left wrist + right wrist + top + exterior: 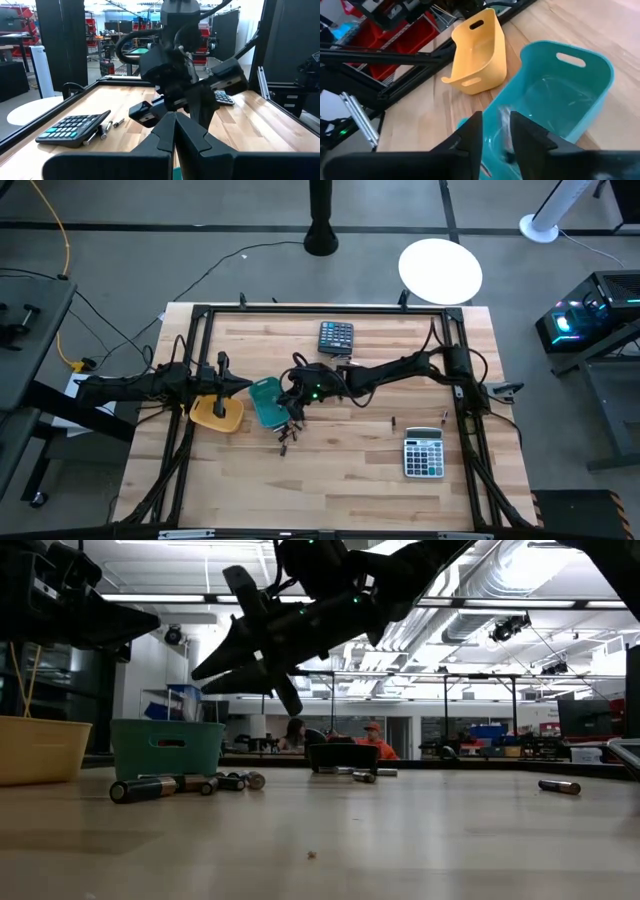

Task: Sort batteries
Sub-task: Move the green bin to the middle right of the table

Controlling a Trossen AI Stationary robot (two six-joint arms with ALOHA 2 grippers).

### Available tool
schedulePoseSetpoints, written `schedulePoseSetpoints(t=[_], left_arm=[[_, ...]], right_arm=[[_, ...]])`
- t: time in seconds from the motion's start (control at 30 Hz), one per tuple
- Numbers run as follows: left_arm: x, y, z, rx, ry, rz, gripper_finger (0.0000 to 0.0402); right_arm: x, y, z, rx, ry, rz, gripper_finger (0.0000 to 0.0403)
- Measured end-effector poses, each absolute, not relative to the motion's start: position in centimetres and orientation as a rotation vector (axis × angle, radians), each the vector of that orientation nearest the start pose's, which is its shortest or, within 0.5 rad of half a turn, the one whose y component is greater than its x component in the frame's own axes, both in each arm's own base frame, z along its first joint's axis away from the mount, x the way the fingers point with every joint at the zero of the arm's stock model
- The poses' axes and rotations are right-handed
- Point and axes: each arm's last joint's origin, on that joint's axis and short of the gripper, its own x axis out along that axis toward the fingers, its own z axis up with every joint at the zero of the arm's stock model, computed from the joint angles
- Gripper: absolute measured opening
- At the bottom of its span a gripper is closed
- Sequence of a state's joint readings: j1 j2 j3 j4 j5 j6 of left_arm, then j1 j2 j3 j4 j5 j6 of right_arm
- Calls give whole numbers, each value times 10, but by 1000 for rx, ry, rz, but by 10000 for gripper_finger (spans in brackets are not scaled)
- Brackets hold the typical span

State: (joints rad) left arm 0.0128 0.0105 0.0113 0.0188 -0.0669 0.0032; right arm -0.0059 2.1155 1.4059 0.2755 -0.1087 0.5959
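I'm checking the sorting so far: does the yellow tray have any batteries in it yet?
No. In the right wrist view the yellow tray lies open to the camera and its inside shows only bare yellow floor and walls.

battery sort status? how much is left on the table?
Early. The teal tray has at least one battery in it and the yellow tray looks empty. In hand: the right gripper is over the teal tray with something blurred between its fingers, likely a battery. Left: a cluster of batteries beside the teal tray, plus loose ones across the table. The left gripper hovers over the yellow tray.

Bright overhead lighting; dark arms silhouetted, wrist foregrounds blurred.
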Motion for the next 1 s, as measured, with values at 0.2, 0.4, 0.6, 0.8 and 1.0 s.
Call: schedulePoseSetpoints(t=[0.2,0.4,0.6,0.8,1.0], left_arm=[[98,3,168,3,-20,80,0],[98,3,168,3,-19,79,0],[98,3,168,3,-19,79,0],[98,3,168,3,-20,79,0],[98,3,168,3,-20,79,0]], right_arm=[[469,0,174,592,454,-26,154],[469,0,173,512,456,-34,170],[467,-1,169,482,498,-50,156],[466,-1,168,481,513,-53,154],[463,-7,192,532,466,35,154]])
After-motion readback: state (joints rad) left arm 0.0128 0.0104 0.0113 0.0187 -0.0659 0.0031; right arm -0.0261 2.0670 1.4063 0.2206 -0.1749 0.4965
